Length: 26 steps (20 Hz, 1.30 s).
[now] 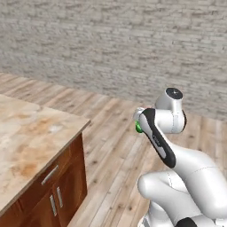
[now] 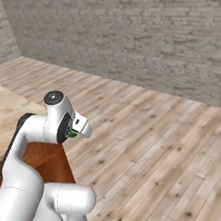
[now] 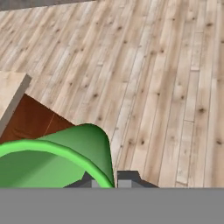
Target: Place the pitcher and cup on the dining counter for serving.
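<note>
Cup (image 3: 52, 162): bright green, held up close in the hand view with its open mouth toward the camera. Rim reads as a light green arc; what shows of the inside is plain green wall. Lower part of the mouth is cut off at the bottom of that view, so the cup's floor cannot be seen.

From the base cameras the cup is mostly hidden behind the arm's wrist. Left base view gives a small green sliver (image 1: 138, 128) at the wrist's left edge; right base view gives a green fleck (image 2: 73, 133) tucked under the white hand.

Gripper (image 3: 109, 180): clenched on the cup, the rim pinched between the two dark tips, one tip (image 3: 127, 178) just outside the rim. Tips are cut off low in the hand view. In both base views the fingers themselves are too small and covered to make out.

Cup is up in the air, over plank floor (image 3: 166, 87), beside the corner of the counter (image 1: 26, 142). Counter top is beige-and-rust marble with a brown wood side; cut off at the left in both base views. Counter corner (image 3: 13, 94) shows at the hand view's left edge, apart from the cup.
</note>
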Motion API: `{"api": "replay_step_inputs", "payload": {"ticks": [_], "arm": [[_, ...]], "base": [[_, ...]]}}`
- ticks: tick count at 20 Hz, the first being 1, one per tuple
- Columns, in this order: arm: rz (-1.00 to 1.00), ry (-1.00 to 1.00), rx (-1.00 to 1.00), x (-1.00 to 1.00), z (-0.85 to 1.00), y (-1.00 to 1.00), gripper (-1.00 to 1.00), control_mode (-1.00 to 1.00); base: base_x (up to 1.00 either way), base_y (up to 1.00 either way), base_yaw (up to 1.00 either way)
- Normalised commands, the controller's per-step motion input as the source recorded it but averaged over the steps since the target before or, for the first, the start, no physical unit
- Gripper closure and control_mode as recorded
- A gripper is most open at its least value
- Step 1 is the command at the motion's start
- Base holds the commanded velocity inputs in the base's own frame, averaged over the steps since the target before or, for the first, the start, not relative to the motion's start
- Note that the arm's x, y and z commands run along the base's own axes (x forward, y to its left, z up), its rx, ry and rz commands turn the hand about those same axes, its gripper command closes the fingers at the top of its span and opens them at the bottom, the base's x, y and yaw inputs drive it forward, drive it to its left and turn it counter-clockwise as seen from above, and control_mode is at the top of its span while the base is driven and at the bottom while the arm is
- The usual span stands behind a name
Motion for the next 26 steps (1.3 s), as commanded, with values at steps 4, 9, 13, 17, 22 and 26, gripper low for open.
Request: {"api": "replay_step_inputs", "payload": {"ticks": [4, 9, 13, 17, 22, 26], "arm": [[0.0, 0.0, 0.0, 0.0, 0.0, 0.0, 1.0, 1.0], [0.0, 0.0, 0.0, 0.0, 0.0, 0.0, 1.0, 1.0], [0.0, 0.0, 0.0, 0.0, 0.0, 0.0, 1.0, 1.0], [0.0, 0.0, 0.0, 0.0, 0.0, 0.0, 1.0, 1.0], [0.0, 0.0, 0.0, 0.0, 0.0, 0.0, 1.0, 1.0], [0.0, 0.0, 0.0, 0.0, 0.0, 0.0, 1.0, 1.0]], "base": [[1.0, -0.33, 0.02], [1.0, -0.48, 0.14], [1.0, -0.39, 0.33], [1.0, -0.26, 0.58], [1.0, -0.25, 0.6], [1.0, -0.29, 0.56]]}}
